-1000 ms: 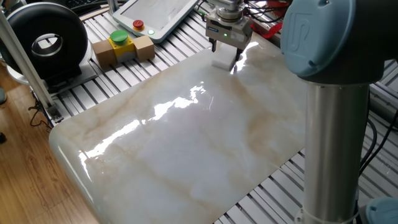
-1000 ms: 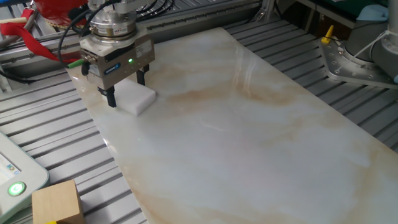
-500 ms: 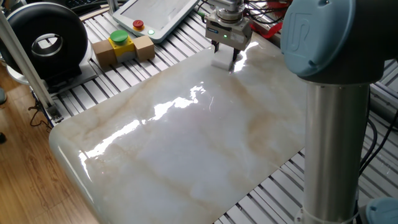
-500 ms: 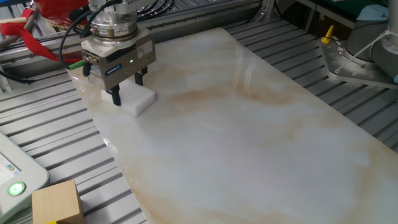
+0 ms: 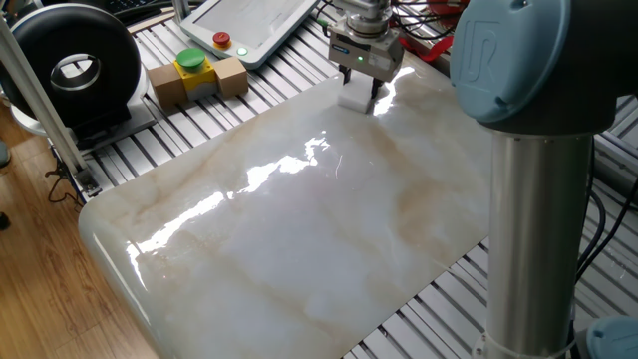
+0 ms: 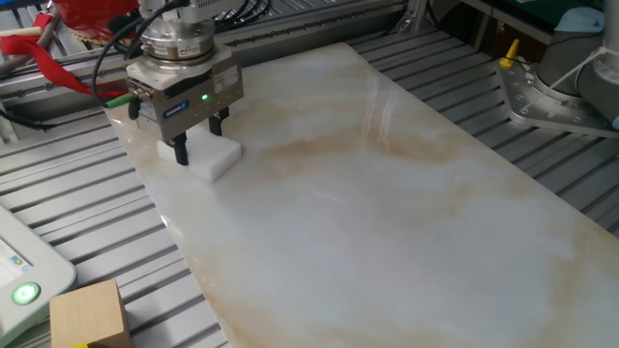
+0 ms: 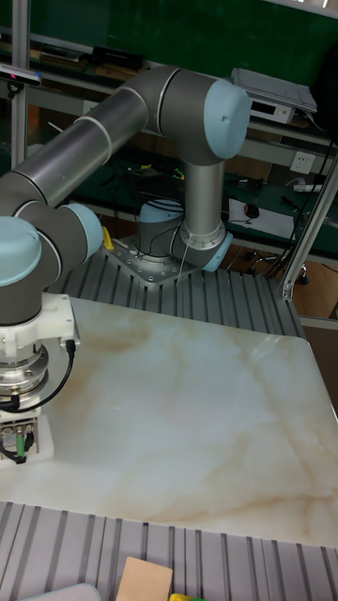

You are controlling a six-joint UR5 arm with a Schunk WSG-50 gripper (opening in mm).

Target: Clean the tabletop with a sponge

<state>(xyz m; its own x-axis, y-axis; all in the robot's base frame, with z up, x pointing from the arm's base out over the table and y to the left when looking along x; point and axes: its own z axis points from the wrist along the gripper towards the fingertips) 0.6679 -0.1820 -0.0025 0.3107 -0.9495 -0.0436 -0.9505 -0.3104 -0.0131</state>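
**A:** ok so in one fixed view your gripper is down at the far corner of the tabletop; the sponge is a small white block right under it, sitting on the marble; cardboard boxes with the yellow-green button sit off on the slatted frame, well apart from the sponge.

**B:** the other fixed view is clearer; you've got the gripper with a finger on each side of the sponge, narrowed in against it, so it looks like it's holding the block; the sponge sits flat near the tabletop edge.

**A:** tall fixed view; your gripper points straight down at the left edge of the tabletop; the sponge shows as a bit of white under it; can't tell the finger gap from here.
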